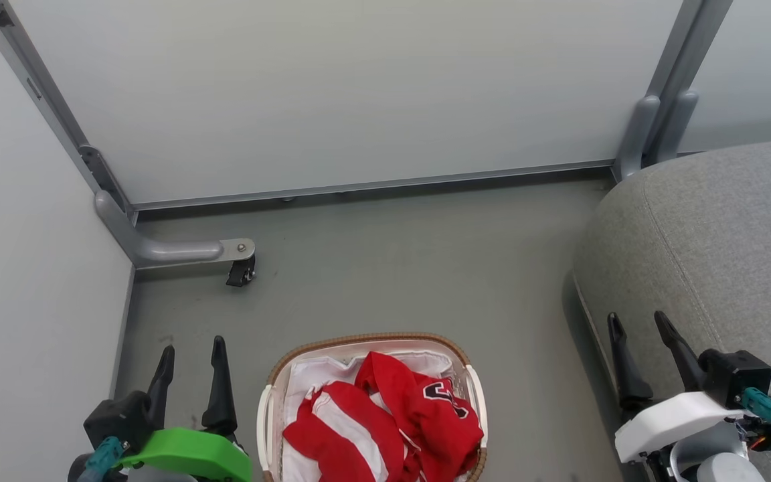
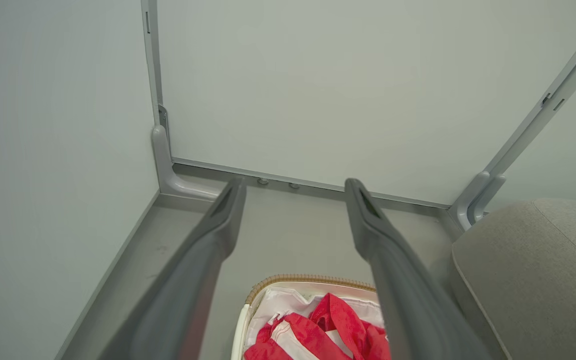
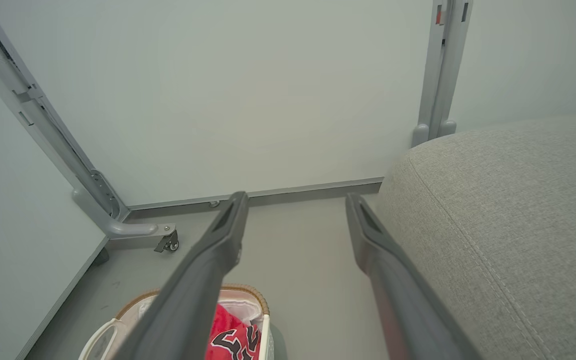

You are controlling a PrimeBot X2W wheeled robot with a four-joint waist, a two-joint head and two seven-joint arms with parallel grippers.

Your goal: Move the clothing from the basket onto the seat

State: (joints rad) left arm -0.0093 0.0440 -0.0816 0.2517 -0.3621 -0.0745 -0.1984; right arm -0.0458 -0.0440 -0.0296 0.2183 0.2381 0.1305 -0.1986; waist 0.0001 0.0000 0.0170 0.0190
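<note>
The white basket [image 1: 278,375] with a brown rim stands on the floor at the bottom centre. Inside lies the red clothing [image 1: 385,422] with white stripes and dark block letters, on a white liner. The grey seat [image 1: 727,248] fills the right side. My left gripper [image 1: 193,345] is open, to the left of the basket, with nothing between its fingers. My right gripper [image 1: 640,320] is open too, over the seat's near edge. From the wrists I see the basket [image 2: 308,279], the clothing [image 2: 328,325], and the seat.
Pale partition panels [image 1: 332,94] close off the back and left. A grey metal foot with a small caster [image 1: 241,271] sticks out on the floor at the left. Grey floor [image 1: 412,268] lies open between basket, panels and seat.
</note>
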